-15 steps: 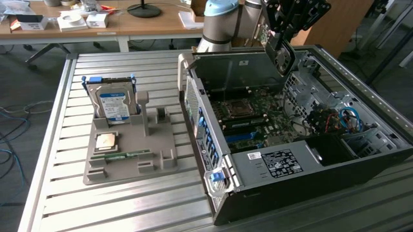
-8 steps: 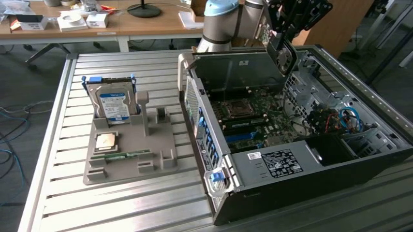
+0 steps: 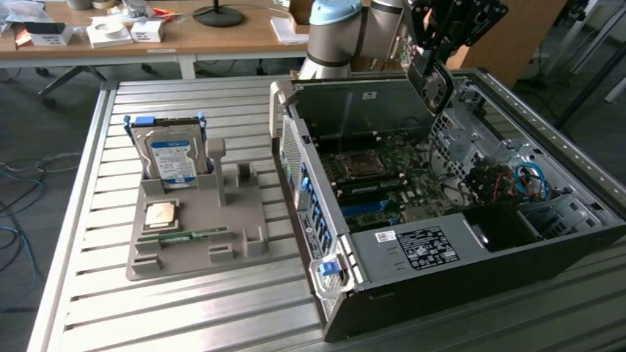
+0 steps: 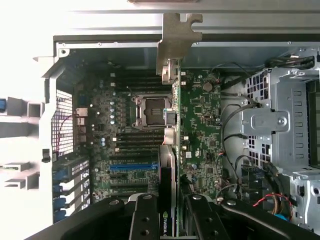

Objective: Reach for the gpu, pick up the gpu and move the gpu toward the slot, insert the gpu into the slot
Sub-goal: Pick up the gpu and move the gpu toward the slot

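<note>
Open dark computer case (image 3: 440, 301), green motherboard (image 4: 200, 115) with square silver socket (image 4: 152, 111) below, thin dark silver-bracketed gpu (image 4: 167, 165) clamped edge-on in my gripper (image 4: 170, 220)

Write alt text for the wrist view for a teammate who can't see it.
The gripper holds the graphics card edge-on, silver bracket at its far end, over the green motherboard inside the open computer case. The square processor socket lies beside the card's line.
</note>
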Motion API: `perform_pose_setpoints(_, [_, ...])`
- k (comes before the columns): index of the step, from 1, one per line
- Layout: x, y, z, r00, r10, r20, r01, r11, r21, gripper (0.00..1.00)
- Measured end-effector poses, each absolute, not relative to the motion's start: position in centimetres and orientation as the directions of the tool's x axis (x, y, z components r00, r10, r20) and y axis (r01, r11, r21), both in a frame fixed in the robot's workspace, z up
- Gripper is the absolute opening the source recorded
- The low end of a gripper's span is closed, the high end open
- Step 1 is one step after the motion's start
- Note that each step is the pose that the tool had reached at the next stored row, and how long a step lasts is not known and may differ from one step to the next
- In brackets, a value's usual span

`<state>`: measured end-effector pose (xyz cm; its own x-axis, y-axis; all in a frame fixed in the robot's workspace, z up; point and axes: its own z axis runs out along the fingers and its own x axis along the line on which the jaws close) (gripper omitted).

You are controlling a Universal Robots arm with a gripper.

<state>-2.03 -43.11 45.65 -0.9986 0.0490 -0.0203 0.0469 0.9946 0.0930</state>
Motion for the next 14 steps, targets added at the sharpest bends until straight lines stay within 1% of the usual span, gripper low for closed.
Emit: perform_pose_setpoints(14, [-1.03, -43.1, 45.64, -0.999, 0.049, -0.02, 0.047, 0.995, 0.093, 0.27])
